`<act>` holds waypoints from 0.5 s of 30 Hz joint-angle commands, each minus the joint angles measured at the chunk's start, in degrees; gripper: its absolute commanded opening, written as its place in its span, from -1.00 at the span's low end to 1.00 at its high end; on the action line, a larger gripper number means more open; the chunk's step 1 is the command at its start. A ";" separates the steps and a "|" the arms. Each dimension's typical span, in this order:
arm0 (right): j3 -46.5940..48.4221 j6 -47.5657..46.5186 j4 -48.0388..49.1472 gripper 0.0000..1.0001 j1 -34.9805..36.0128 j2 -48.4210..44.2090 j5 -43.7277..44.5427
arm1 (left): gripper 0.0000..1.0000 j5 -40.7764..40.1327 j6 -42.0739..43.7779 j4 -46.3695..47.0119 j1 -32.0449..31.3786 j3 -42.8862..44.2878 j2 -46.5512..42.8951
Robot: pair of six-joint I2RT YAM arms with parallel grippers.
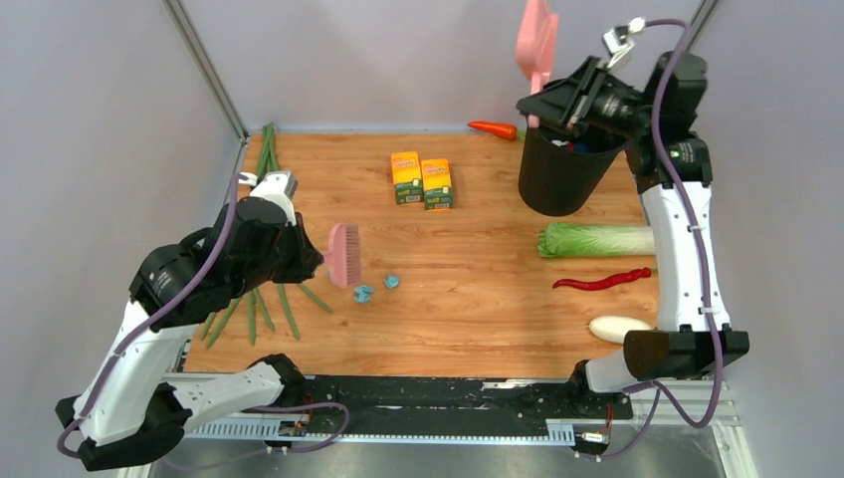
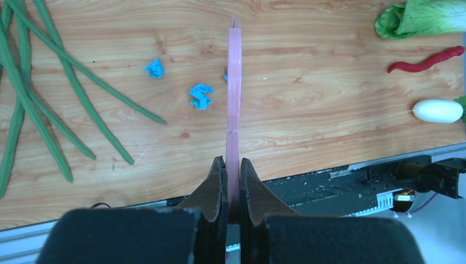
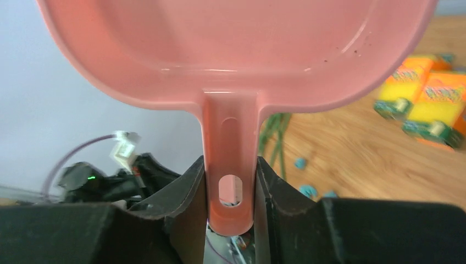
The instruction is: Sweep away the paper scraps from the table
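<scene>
Two light-blue paper scraps (image 1: 363, 293) (image 1: 392, 282) lie on the wooden table (image 1: 478, 299), just right of a pink brush (image 1: 344, 254). My left gripper (image 1: 314, 257) is shut on the brush's handle. In the left wrist view the brush (image 2: 234, 82) runs edge-on from the gripper (image 2: 233, 162), with scraps (image 2: 155, 69) (image 2: 201, 95) to its left and one partly hidden behind it. My right gripper (image 3: 231, 165) is shut on the pink dustpan's handle (image 3: 229, 137). It holds the dustpan (image 1: 537, 40) raised and tilted above a black bin (image 1: 562, 174).
Two yellow-orange boxes (image 1: 423, 179) stand at the back middle, with a carrot (image 1: 495, 128) behind them. A cabbage (image 1: 595, 239), a red chili (image 1: 602, 281) and a white radish (image 1: 619, 327) lie on the right. Green beans (image 1: 264, 304) lie on the left.
</scene>
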 commanded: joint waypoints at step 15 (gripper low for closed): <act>-7.39 -33.88 -59.77 -1.00 46.01 10.27 57.32 | -1.00 1.15 5.84 -1.94 -0.03 2.85 8.23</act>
